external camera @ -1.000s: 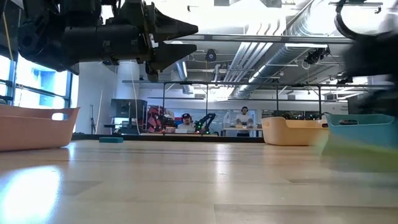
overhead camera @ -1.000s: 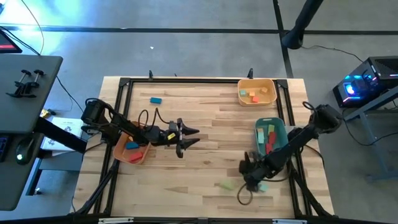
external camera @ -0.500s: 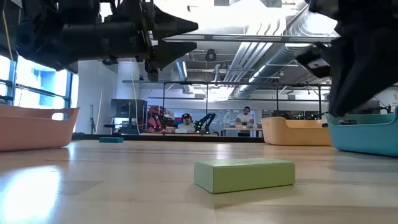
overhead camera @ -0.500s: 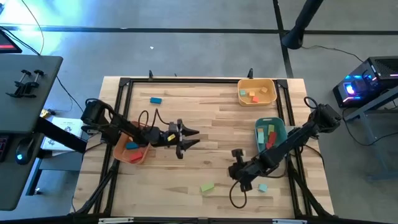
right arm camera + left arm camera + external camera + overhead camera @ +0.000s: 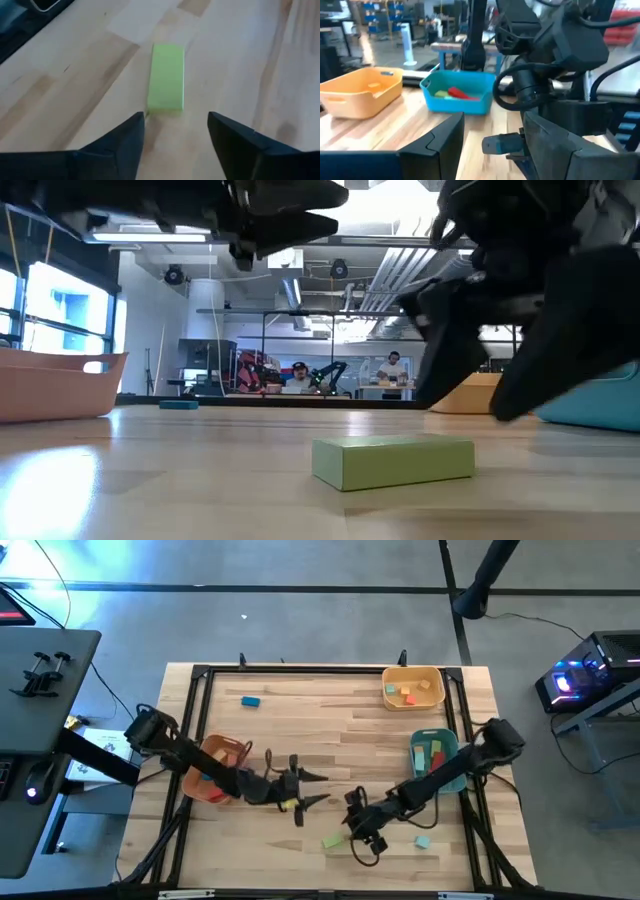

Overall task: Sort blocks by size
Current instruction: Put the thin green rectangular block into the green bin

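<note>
A light green block (image 5: 333,840) lies flat on the table near the front edge and also shows in the low view (image 5: 393,460). My right gripper (image 5: 352,829) stands open just to its right, tilted down. In the right wrist view the block (image 5: 167,75) lies lengthwise just ahead of the gap between the spread fingers (image 5: 175,131), untouched. My left gripper (image 5: 318,789) hovers open and level above the table's middle with nothing between its fingers (image 5: 492,145). A blue block (image 5: 250,700) lies at the far left, and a teal block (image 5: 423,841) at the near right.
An orange bin (image 5: 232,748) with blocks in it sits under the left arm. A yellow-orange bin (image 5: 413,673) stands at the far right, and a teal bin (image 5: 452,745) holding blocks is below it. Black frame rails (image 5: 300,670) run along the table's edges.
The green block has slid toward the table's left and come to rest flat. My right gripper has followed it toward the left, rolled, and opened behind it. My left gripper has moved toward the near edge and slightly right, staying open.
</note>
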Controlling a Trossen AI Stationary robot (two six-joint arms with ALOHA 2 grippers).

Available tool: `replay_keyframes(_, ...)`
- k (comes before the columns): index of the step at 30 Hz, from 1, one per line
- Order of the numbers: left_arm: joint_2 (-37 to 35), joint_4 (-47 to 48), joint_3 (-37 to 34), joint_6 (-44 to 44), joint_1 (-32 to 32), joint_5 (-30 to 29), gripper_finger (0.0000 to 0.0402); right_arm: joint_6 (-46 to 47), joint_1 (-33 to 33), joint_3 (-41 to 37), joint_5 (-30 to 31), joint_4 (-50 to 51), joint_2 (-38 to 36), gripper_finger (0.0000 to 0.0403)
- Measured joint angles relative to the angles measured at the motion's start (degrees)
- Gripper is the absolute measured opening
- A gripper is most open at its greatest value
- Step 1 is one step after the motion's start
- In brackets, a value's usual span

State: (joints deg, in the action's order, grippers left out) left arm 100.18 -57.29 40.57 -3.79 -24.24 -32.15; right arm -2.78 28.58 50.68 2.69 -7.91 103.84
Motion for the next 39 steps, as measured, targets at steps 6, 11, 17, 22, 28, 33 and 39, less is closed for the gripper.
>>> replay_keyframes(6,0.00,7.13,2.39,-0.44,-4.82,-7.62,0.0193,1.08,0.02,-0.02,-0.26,-10.73,6.03,0.0229)
replay_keyframes(11,0.00,6.73,2.39,-0.62,-6.49,-10.06,0.0193,2.30,0.02,0.00,-3.17,-16.85,9.02,0.0220)
replay_keyframes(17,0.00,7.64,2.39,-0.57,-7.18,-11.80,0.0193,2.88,-1.05,0.07,-4.23,-19.85,12.63,0.0215)
replay_keyframes(22,0.00,7.70,2.39,-0.62,-7.12,-12.17,0.0193,2.99,-2.49,0.19,-5.27,-19.78,13.17,0.0163)
replay_keyframes(28,0.00,8.62,2.39,1.45,-7.33,-15.23,0.0193,8.93,-2.51,0.33,-3.41,-16.58,12.22,0.0126)
replay_keyframes(33,0.00,8.08,2.39,3.50,-7.22,-18.94,0.0193,15.15,-0.69,-0.17,8.70,-4.57,5.23,0.0126)
replay_keyframes(39,0.00,8.18,2.39,4.03,-7.33,-18.99,0.0193,37.31,4.01,2.15,24.78,30.87,-10.03,0.0126)
